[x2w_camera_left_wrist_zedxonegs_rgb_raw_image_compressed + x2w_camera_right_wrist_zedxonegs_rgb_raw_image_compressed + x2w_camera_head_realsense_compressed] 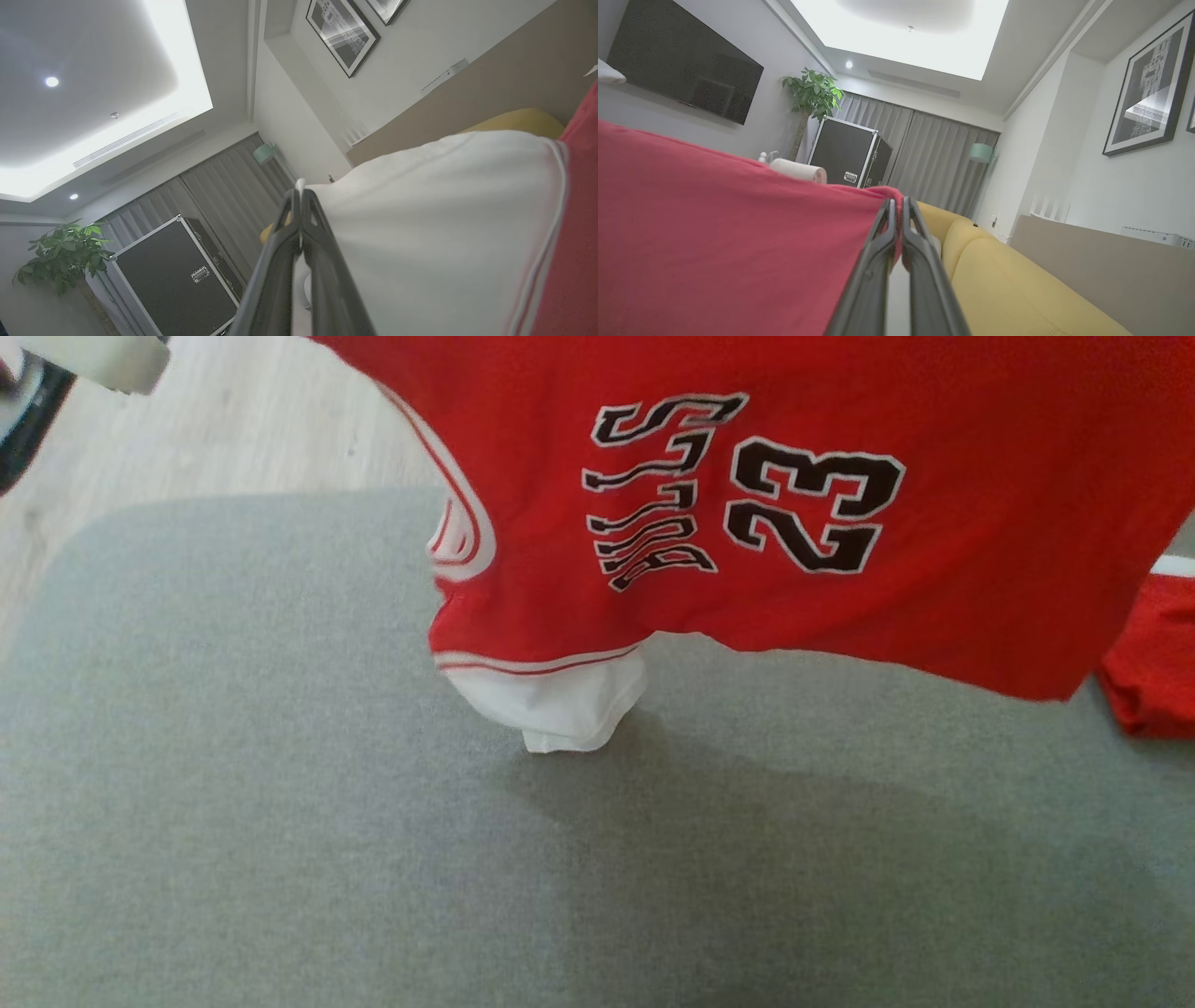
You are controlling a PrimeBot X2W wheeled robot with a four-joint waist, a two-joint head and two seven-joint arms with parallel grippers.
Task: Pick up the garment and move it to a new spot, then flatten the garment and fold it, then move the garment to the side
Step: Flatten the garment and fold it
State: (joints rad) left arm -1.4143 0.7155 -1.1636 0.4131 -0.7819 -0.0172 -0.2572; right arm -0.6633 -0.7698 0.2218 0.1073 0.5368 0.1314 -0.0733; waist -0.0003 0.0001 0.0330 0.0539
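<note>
Where each wrist view looks along its own fingers, the left gripper (301, 200) is pinched fully closed on the edge of a white sleeve (444, 210), and the right gripper (899, 207) is pinched fully closed on a red corner of the garment (714, 210). Between these two holds the garment, a red jersey printed with the number 23, hangs as a loose sheet above the grey padded surface (233, 784). Its lowest part, a white fold (569, 705) below striped trim, appears to touch that surface, while the rest hangs clear. The step in hand is judged to be the carry to a new spot, just ahead of laying out. To do it well, the two holds should stay level and well apart so the cloth hangs taut. The low edge should meet the surface first, with the rest drawn away from it, so that the white fold does not tuck under. A second patch of red cloth (1153, 658) lies at the right edge of the head view; whether it belongs to the same garment cannot be told, and the landing spot is best kept clear of it. Beyond lie a wooden floor (243, 420), a yellow sofa (1008, 280) and a black case (845, 151).
</note>
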